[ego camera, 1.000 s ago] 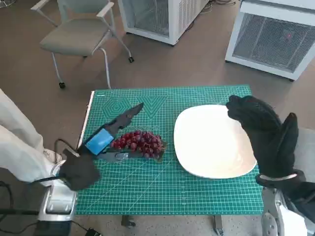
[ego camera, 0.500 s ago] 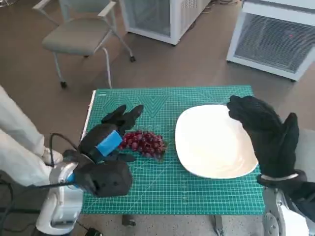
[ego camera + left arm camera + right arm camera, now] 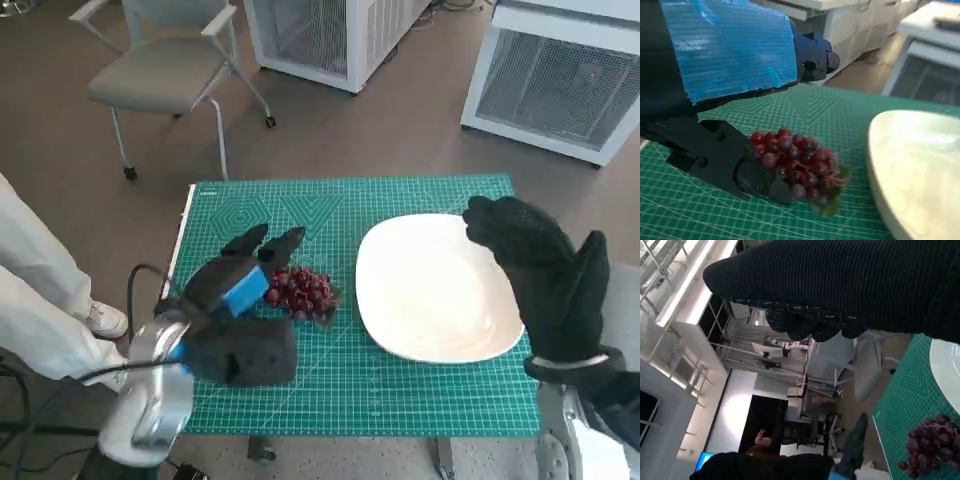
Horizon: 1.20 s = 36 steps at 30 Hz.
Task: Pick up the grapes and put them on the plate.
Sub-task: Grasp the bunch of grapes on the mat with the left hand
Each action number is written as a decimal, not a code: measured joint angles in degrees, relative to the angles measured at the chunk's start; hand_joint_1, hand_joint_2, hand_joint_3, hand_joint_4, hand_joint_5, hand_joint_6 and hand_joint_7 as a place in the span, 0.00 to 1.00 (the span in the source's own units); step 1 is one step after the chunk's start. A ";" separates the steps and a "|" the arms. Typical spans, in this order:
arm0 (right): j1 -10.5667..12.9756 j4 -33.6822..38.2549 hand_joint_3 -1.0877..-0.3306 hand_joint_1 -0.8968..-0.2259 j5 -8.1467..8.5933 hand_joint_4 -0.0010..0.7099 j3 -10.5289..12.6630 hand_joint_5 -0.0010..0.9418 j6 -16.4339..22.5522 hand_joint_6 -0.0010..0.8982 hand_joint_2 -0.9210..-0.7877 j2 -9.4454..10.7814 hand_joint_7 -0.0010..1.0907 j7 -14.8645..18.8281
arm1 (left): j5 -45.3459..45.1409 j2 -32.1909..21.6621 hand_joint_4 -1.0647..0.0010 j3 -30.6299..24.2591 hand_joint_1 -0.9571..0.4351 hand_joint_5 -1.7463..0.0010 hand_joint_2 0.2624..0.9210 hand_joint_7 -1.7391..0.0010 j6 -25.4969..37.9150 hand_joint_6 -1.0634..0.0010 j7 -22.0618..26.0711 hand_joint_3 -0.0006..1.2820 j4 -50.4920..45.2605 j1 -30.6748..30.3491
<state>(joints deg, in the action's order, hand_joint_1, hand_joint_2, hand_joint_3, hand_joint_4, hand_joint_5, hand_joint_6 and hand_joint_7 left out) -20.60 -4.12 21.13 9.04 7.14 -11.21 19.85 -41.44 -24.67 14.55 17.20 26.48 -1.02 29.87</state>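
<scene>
While my left hand (image 3: 232, 290) comes in open above the grapes (image 3: 301, 292)
Soft, loose, bruisable: I'd cradle the cluster's middle; right hand (image 3: 545, 272) hangs open.

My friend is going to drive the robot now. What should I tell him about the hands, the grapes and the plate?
Left hand: open, its fingers still above and left of the grapes, not touching them.
Right hand: open, raised above the plate's right edge, holding nothing.
Grapes: lying on the green mat, just left of the plate, apart from it.
Plate: white, with nothing on it.
Done: the left hand has come near the bunch.
Left: lower the hand to the grapes, close the fingers on them, lift them, carry them over to the plate and set them down.
</scene>
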 measured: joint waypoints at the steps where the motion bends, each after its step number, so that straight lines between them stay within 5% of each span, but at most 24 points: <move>1: 0.01 0.00 0.64 0.85 0.00 0.64 0.00 0.87 -0.01 0.28 0.00 -0.01 0.91 0.00 | -0.34 0.16 1.00 0.56 0.59 1.00 0.68 0.99 0.10 0.83 -0.21 0.00 1.58 0.95; 18: 0.11 -0.04 0.64 0.85 0.00 0.63 0.00 0.88 -0.05 0.28 0.00 -0.04 0.91 0.00 | -3.25 4.77 1.00 10.00 0.59 1.00 0.70 0.99 0.85 0.83 -1.86 0.00 27.86 15.70; 36: 0.18 0.31 0.64 0.85 0.03 0.63 -0.01 0.88 -0.01 0.27 0.00 0.01 0.91 0.11 | -2.56 10.57 1.00 14.48 0.63 1.00 0.70 0.99 -5.20 0.82 -8.12 0.00 53.98 24.88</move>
<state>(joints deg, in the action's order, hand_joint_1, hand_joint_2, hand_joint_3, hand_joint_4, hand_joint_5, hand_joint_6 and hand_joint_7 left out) -20.42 -3.81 21.16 9.03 7.13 -11.20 19.96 -44.00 -14.10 29.03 12.00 18.37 52.96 54.75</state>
